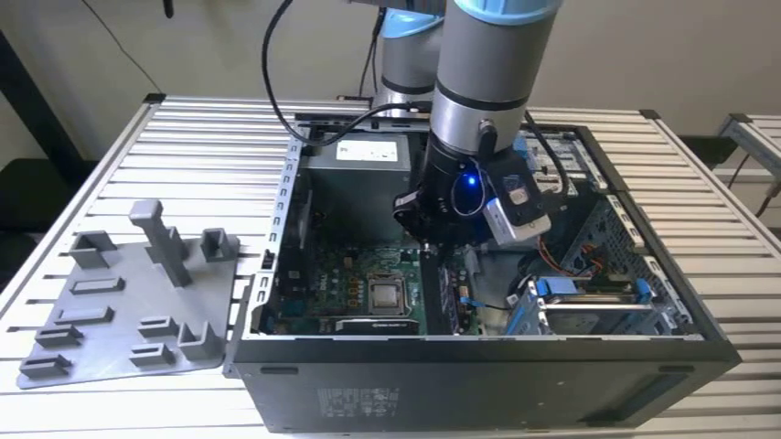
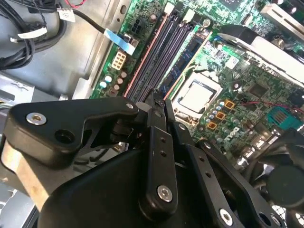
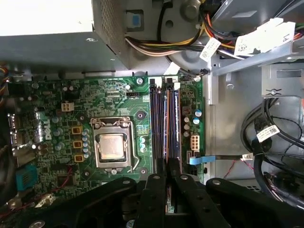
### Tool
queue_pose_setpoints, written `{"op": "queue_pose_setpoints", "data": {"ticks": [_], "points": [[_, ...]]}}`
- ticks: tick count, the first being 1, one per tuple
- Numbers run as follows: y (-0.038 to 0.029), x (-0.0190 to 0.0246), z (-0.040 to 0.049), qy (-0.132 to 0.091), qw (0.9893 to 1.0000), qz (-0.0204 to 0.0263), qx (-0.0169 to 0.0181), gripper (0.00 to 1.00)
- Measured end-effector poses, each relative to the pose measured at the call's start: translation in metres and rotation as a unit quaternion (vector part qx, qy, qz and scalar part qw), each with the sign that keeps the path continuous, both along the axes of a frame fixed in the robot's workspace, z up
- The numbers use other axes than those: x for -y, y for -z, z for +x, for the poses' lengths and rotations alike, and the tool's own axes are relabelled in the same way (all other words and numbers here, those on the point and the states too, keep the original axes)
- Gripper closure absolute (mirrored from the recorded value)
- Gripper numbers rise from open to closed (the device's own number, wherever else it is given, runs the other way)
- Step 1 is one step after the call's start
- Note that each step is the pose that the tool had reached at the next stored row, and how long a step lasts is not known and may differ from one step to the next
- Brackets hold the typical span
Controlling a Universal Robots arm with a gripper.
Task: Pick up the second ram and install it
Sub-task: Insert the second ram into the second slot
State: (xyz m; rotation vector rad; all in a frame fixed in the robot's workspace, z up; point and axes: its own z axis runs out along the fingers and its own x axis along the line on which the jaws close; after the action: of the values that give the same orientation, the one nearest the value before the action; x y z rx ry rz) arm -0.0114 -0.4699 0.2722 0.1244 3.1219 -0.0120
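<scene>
While the arm reaches down into the open computer case [image 1: 488,366], your gripper [image 3: 167,176] sits low over the motherboard [image 3: 118,99], right at the memory slots [image 3: 164,123] beside the processor socket [image 3: 112,145]. Its fingers [image 2: 159,118] are drawn close together, clamped on the second ram [image 3: 169,128], a thin dark strip standing edge-on along one slot. Beside the case, on the exterior view's left, a grey holder tray [image 1: 123,311] rests on the slatted table [image 1: 219,128].
</scene>
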Motion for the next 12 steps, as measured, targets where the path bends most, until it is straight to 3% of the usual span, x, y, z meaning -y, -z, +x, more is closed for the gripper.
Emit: {"op": "queue_pose_setpoints", "data": {"ticks": [5,12], "points": [[0.0013,-0.0001,0.0,0.0,1.0,0.0003,0.0001,0.86],[0.0132,0.0,0.0,0.0,1.0,0.0001,0.0,0.86]]}}
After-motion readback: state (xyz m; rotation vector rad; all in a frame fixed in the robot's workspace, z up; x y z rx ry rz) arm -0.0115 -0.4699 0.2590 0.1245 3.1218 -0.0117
